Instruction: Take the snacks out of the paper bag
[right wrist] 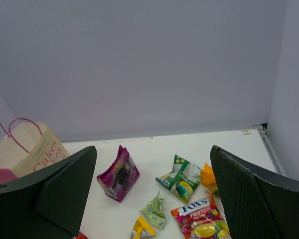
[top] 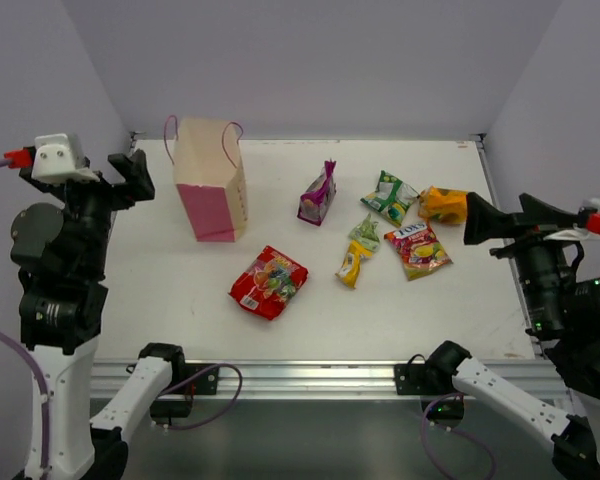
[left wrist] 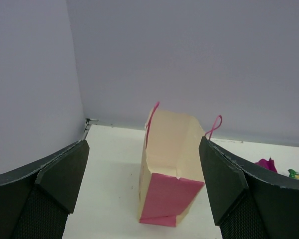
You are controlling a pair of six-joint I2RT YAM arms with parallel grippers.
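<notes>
The tan paper bag (top: 210,190) with pink side panel and pink cord handles stands upright at the back left; it also shows in the left wrist view (left wrist: 172,169) and the right wrist view (right wrist: 27,152). Seven packets lie on the table outside it: red (top: 268,281), purple (top: 318,196), green (top: 389,196), pale green, yellow, pink-red (top: 417,249) and orange (top: 442,205). My left gripper (top: 130,172) is open and empty, left of the bag. My right gripper (top: 480,222) is open and empty, raised at the right by the orange packet.
The white table (top: 180,300) is walled at the back and both sides. A metal rail (top: 310,375) runs along the near edge, with both arm bases and cables below it.
</notes>
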